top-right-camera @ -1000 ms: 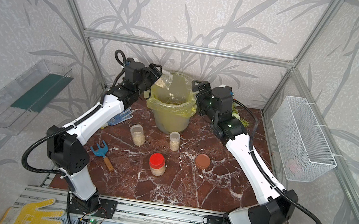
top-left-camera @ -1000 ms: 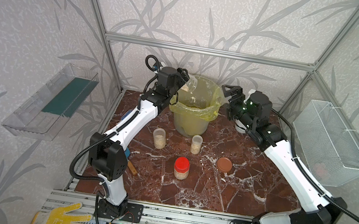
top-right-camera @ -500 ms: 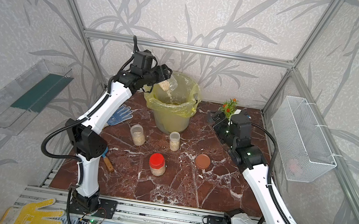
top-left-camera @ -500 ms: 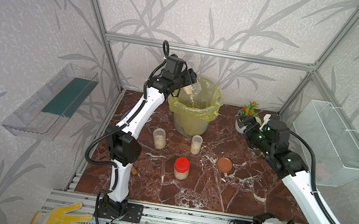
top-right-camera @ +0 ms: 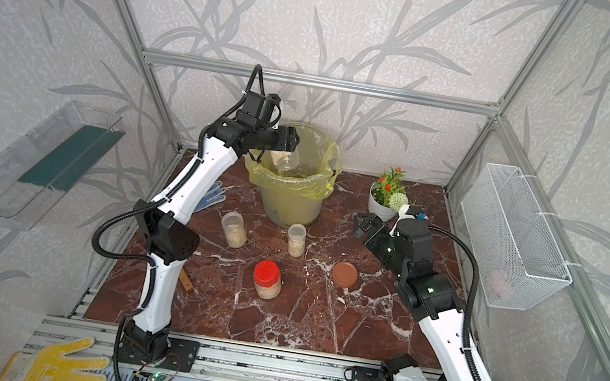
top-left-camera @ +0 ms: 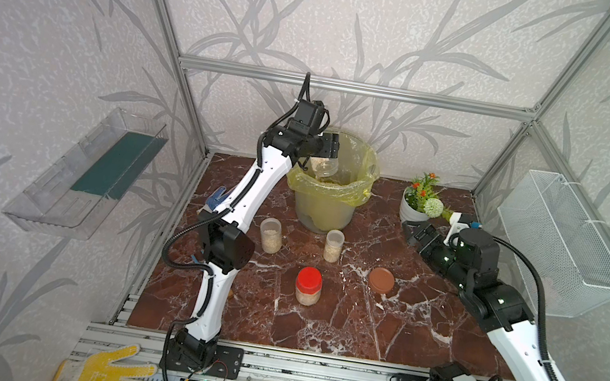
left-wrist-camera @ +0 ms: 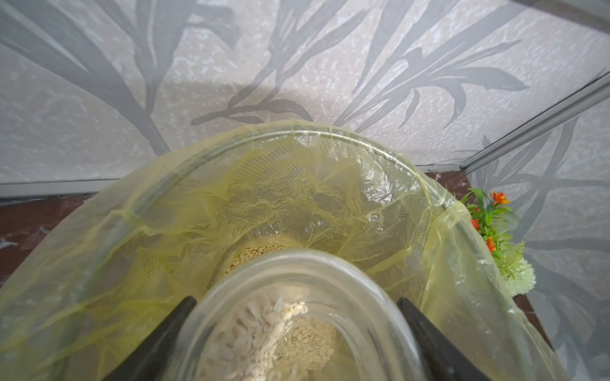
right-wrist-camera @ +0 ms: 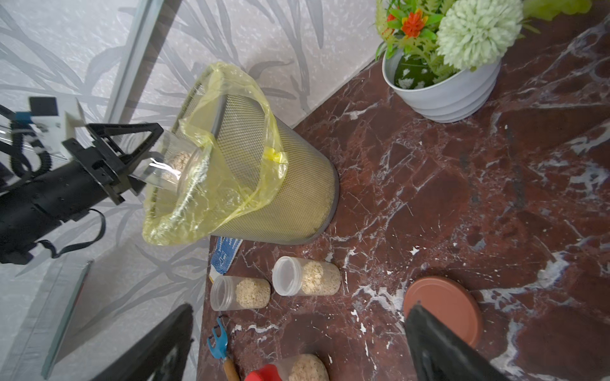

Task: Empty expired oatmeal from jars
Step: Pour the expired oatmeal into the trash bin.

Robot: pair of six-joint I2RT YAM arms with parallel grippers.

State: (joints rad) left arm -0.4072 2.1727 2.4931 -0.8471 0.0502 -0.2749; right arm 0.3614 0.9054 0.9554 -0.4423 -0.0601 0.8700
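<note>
My left gripper is shut on a wide clear jar with no lid, tipped mouth-down over the yellow-bagged bin. Pale oatmeal sits inside the jar and more lies at the bag's bottom. Two slim jars and a red-lidded jar stand on the table with oatmeal in them. A brown lid lies flat to their right. My right gripper hangs open and empty above the table near the flower pot.
A wire basket hangs on the right wall and a clear shelf on the left. A blue glove lies behind my left arm. A small rake lies near the red-lidded jar.
My left arm rose and tipped the jar steeper into the bin. My right arm pulled back from the bin to the right, down beside the flower pot.
</note>
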